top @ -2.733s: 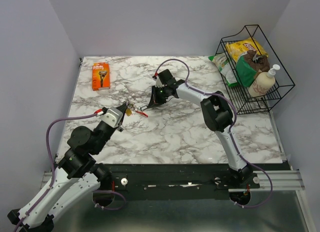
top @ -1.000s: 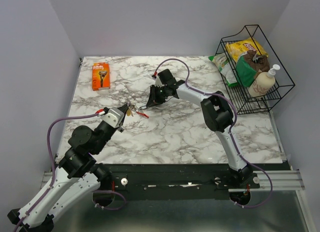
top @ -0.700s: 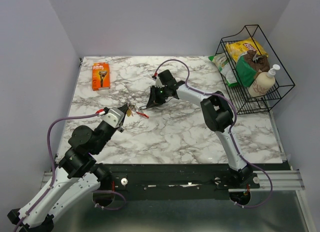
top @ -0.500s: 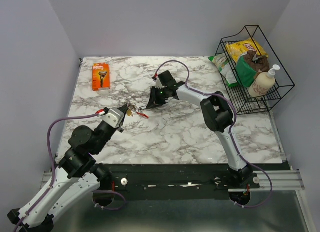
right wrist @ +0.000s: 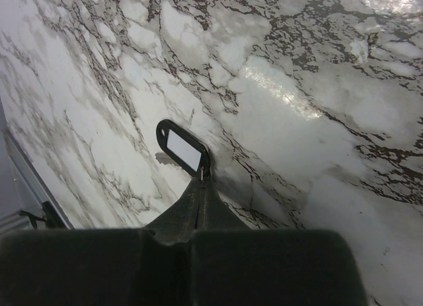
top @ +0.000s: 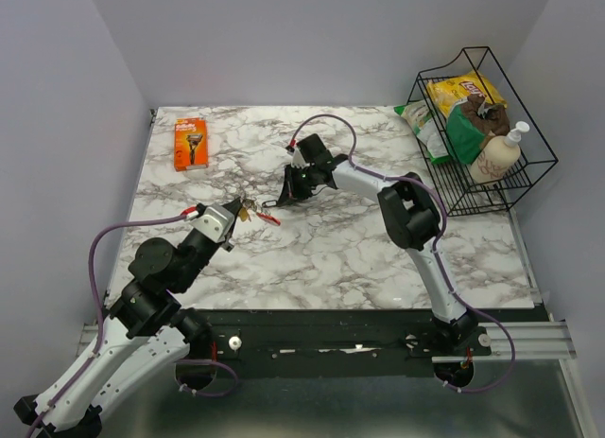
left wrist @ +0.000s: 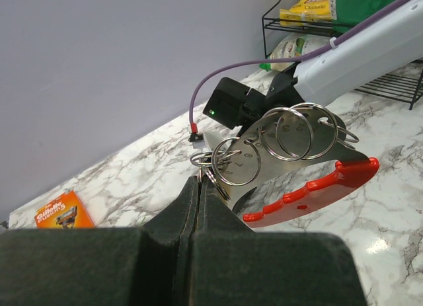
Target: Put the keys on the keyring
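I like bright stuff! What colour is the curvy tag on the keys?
The tag is red; left wrist view.

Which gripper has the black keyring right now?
The right gripper, shut on one end of the black keyring just above the marble. The left gripper instead pinches the keys.

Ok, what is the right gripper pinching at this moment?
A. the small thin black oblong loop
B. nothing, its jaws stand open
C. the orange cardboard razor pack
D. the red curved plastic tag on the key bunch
A: in the right wrist view the right gripper is shut on one end of the small thin black oblong loop, with its fingers pressed together.
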Controlling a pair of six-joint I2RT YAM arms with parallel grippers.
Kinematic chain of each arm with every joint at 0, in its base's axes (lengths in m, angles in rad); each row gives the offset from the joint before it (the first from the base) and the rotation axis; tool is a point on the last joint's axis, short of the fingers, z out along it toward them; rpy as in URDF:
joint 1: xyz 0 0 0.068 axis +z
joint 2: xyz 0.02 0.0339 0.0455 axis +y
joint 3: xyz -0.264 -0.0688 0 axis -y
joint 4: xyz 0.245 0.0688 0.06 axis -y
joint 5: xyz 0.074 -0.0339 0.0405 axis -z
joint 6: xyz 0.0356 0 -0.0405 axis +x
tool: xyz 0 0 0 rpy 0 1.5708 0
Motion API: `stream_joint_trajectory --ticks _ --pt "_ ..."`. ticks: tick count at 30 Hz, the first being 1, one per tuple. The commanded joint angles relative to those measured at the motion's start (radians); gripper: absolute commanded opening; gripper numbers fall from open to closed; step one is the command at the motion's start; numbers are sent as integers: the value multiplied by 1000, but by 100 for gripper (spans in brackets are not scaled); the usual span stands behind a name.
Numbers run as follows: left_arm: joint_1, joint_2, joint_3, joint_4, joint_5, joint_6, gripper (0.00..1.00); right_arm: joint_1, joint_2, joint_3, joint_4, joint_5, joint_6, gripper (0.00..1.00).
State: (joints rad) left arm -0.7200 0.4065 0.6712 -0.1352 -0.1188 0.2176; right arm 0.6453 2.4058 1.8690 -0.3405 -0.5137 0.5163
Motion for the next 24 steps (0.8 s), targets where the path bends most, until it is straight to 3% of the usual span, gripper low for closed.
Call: stream_joint_trajectory --ticks 1,14,24 --pt "4 -14 16 6 18 0 0 10 -26 -4 -2 -2 -41 0" --pt "5 73 5 -18 76 58 0 11 -384 -254 86 30 -153 1" --pt "4 219 -42 97 205 68 0 -36 -749 -611 55 125 -263 1"
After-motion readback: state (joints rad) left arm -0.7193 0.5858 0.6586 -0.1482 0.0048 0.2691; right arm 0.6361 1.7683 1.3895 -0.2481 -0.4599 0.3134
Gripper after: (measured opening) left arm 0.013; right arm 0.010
